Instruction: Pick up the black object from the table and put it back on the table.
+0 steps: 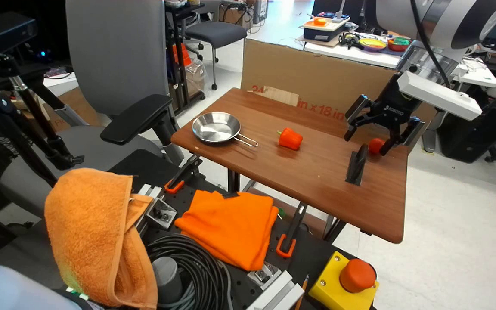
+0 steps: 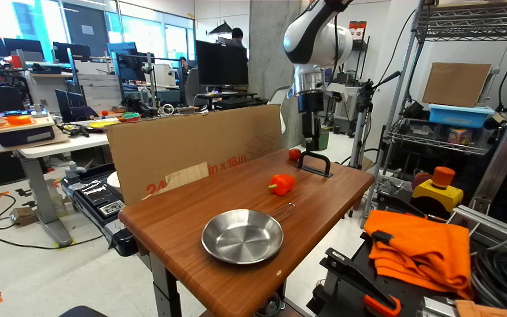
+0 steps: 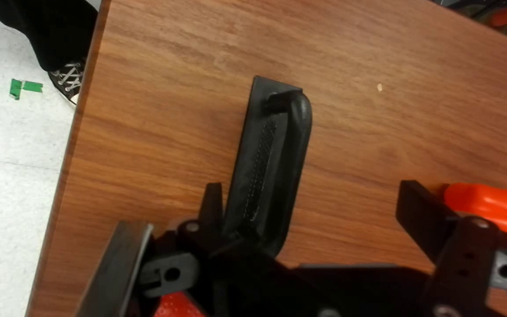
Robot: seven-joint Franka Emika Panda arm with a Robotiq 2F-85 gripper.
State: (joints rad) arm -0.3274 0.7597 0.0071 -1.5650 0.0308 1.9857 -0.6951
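Mid-frame in wrist view, black handle [image 3: 282, 163] slants lengthwise to upper right; arched, on wood-grain tabletop [image 3: 170, 110]; jaws spread apart.

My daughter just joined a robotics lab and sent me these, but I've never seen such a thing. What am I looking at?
The big white machine is a robot arm. The black two-fingered claw at its end is the gripper, which does the grabbing.

Two pictures were taken from outside the robot, from different places. The close-up was taken from the robot's wrist, looking down.

On the brown table are a metal pan, an orange-red pepper, a round red item and a black object shaped like a handle on a flat plate.

Nothing is held: the gripper hangs open over the black object, whose plate lies on the table.
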